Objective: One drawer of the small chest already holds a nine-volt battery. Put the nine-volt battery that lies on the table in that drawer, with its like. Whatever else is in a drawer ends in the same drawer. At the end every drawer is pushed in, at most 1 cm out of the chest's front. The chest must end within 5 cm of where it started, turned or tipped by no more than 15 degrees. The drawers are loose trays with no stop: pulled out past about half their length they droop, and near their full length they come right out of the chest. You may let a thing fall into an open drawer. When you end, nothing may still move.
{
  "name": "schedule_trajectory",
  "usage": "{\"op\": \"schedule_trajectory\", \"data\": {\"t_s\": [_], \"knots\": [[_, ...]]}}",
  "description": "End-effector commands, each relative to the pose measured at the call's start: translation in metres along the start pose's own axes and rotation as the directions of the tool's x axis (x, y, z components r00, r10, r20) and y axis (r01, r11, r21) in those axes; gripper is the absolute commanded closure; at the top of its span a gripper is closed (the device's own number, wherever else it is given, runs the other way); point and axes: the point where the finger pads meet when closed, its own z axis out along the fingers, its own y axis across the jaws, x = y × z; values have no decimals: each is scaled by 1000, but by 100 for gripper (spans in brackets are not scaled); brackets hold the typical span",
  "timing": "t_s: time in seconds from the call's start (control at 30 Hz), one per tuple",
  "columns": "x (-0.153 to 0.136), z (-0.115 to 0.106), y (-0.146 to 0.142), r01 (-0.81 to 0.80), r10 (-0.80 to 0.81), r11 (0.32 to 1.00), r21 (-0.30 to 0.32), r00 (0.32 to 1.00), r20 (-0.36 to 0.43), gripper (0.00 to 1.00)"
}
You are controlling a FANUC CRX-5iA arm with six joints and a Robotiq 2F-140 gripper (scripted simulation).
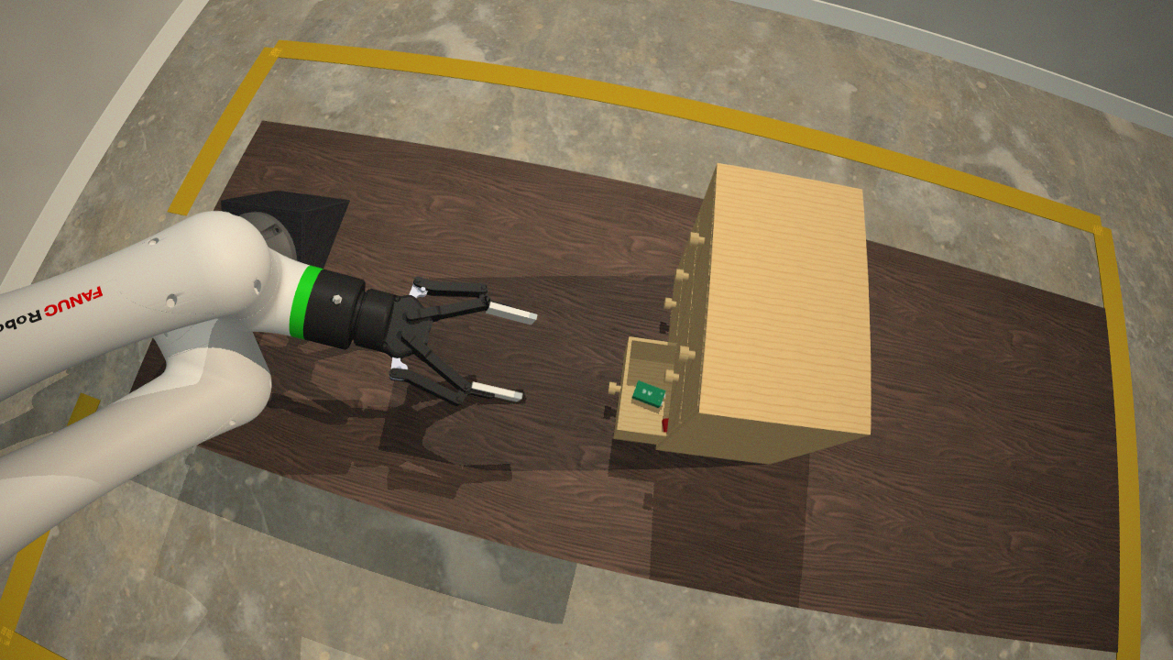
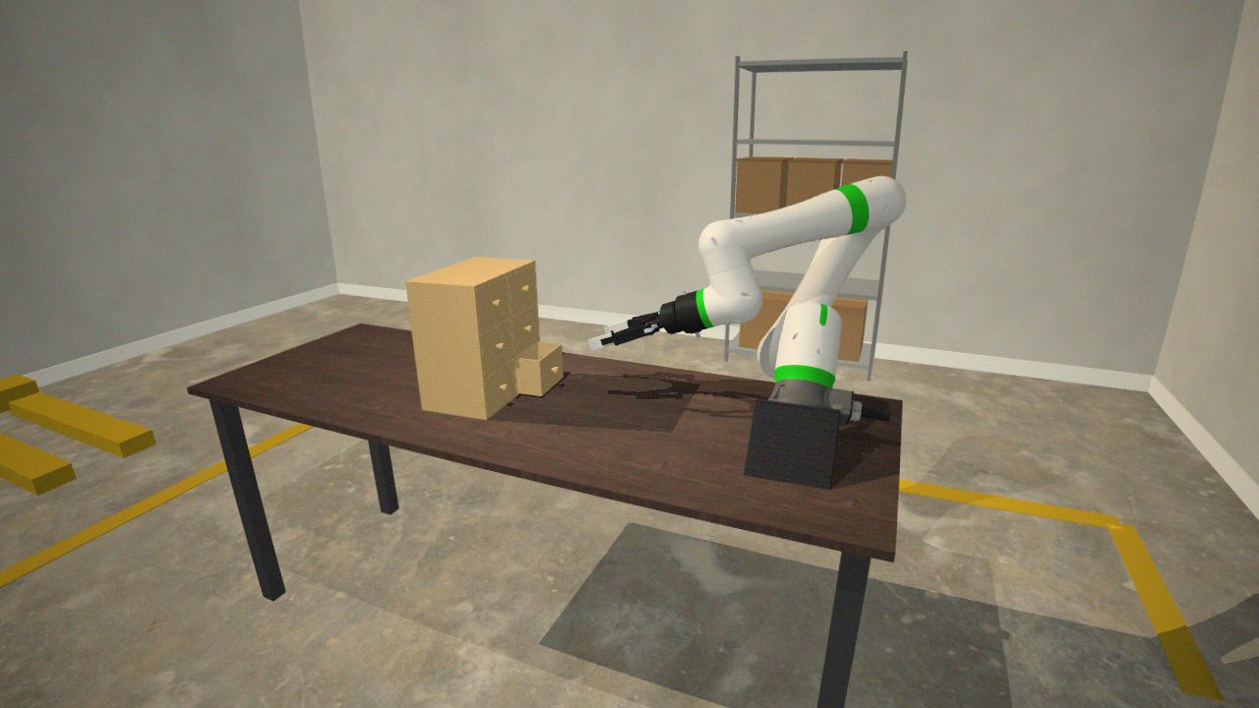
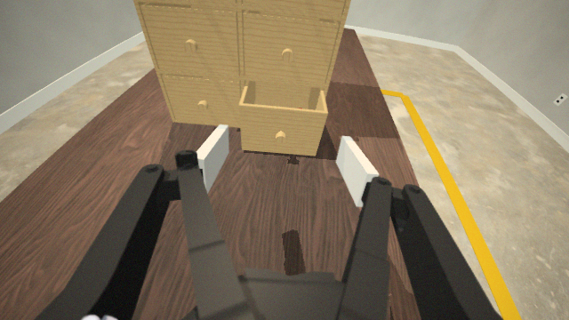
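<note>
Right now the gripper hangs above the dark wooden table, stretched out level and aimed at the chest's front. Its white pads stand apart, somewhat narrower than full spread, and nothing is between them.

Past the fingertips, well apart from them, is the open drawer. It is the bottom one of the column on the right in the wrist view, drawn partway out, and its round knob faces the gripper. From above, a green labelled block lies flat inside it. A small red thing sits further in, right where the drawer meets the chest's front. Whether either of these is a nine-volt battery I cannot tell, and I cannot pick out the battery meant to lie on the table in any view.

The chest stands upright on the table, and all its other drawers look pushed in.

Behind the gripper, the white arm rises from a black pedestal at the table's other end. Yellow tape runs along the concrete floor around the table. By the back wall stands a metal shelf rack with cardboard boxes.
</note>
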Motion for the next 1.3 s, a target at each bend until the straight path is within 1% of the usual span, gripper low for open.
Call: {"op": "schedule_trajectory", "data": {"t_s": [0.0, 0.47, 0.63, 0.8, 0.97, 1.03, 1.27], "knots": [[0, 0, 0, 0, 0, 1000, 0, 1000, 0, 100], [0, 0, 0, 0, 0, 1000, 0, 1000, 0, 100], [-3, 5, 0, 0, 0, 1000, 0, 1000, 0, 100], [-13, 19, 0, 0, 0, 1000, 0, 1000, 0, 100], [-29, 41, 0, 0, 0, 1000, 0, 1000, 0, 100], [-29, 41, 0, 0, 0, 1000, 0, 1000, 0, 100], [-53, 73, 0, 0, 0, 1000, 0, 1000, 0, 100]]}}
